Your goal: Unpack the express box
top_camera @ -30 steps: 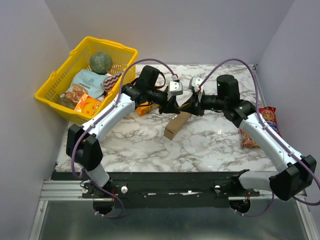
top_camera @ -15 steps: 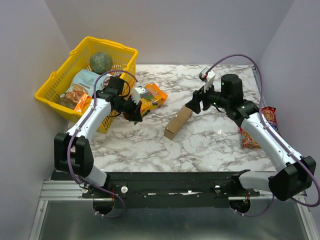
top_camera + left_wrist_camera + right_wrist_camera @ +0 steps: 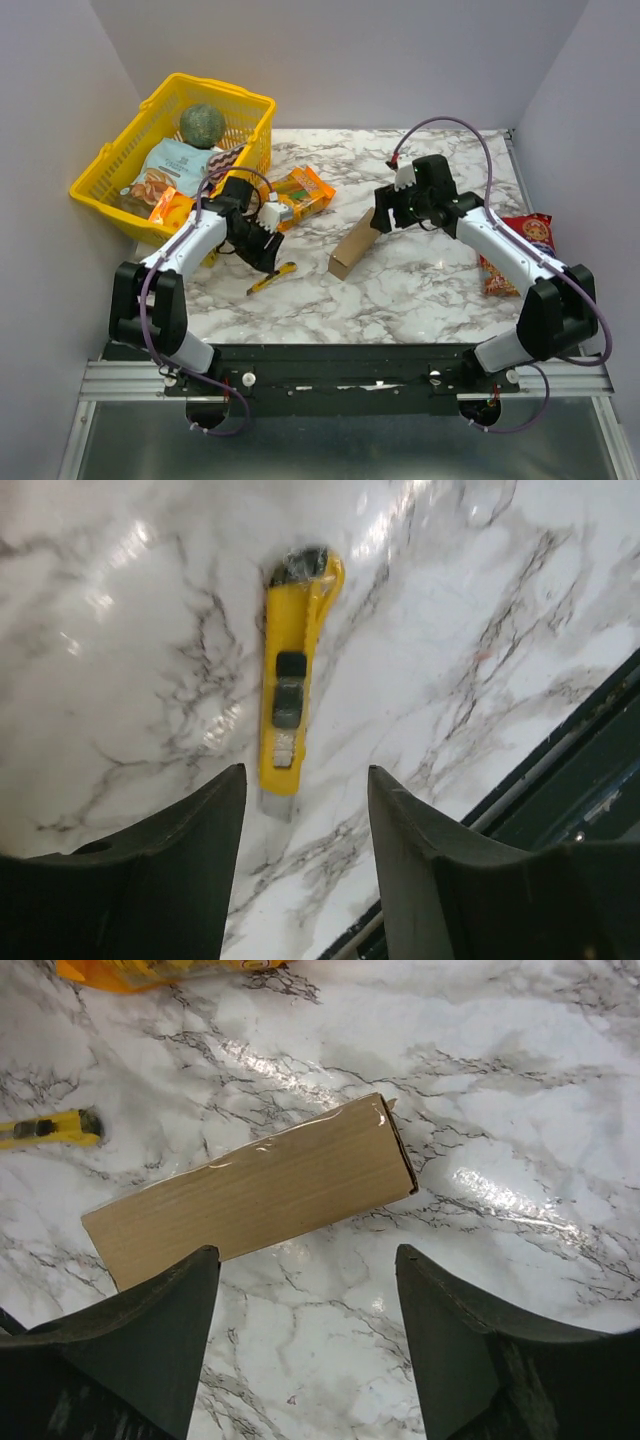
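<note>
Top external view: yellow basket point(image 3: 225, 89), orange snack packet point(image 3: 300, 195), box cutter point(image 3: 272, 279) left of express box point(image 3: 355, 243); my left gripper point(image 3: 306, 772), right gripper point(image 3: 305, 1252) hover, jaws apart.

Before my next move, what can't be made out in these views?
Inside of the express box: hidden by its own walls in the right wrist and top views.
Blade of the utility knife: blurred in the left wrist view, too small in the top view.
Most of the orange snack packet: cut off by the right wrist view's top edge.
Part of the red snack bag: under the right arm in the top view.
</note>
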Available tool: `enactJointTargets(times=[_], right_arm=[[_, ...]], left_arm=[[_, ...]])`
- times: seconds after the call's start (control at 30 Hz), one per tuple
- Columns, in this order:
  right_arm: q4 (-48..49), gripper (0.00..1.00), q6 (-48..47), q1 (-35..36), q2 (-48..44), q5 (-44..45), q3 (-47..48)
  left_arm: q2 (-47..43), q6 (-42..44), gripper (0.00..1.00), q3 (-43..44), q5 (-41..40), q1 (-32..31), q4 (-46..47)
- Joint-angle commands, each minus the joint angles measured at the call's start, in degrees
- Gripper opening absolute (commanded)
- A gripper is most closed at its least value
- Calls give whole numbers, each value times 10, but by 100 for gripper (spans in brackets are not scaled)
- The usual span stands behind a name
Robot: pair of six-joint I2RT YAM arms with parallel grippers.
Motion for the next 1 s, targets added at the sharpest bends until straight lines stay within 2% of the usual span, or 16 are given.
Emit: enactJointTargets(times=[0.0,0.07,0.2,0.27,0.4,0.57,0.73,0.8,0.97], right_arm=[[-42,80,5,-2,37,-52,37],[-45,80,6,-2,48,-65,45],[-57,82,9,-2,75,-86,65],[-67,82,9,-2,90,-101,70],[-74,82,5,-3,113,-146,77],[-72,83,5,-3,152,-197,98],[-52,84,15,-3,163,-203,125],[-55,84,12,-3,161,-189,138],[-107,84,-15,-3,147,-113,153]], left_arm=[[-3,15,63,59,23,-25,65],[25,4,63,88,39,-48,97],[147,-61,57,168,52,-94,131],[179,-101,55,200,58,-110,158],[227,-116,54,228,65,-153,181],[233,-123,54,222,90,-179,187],[221,-126,54,193,156,-200,205],[219,-128,54,185,179,-207,210],[200,-149,54,158,150,-203,209]])
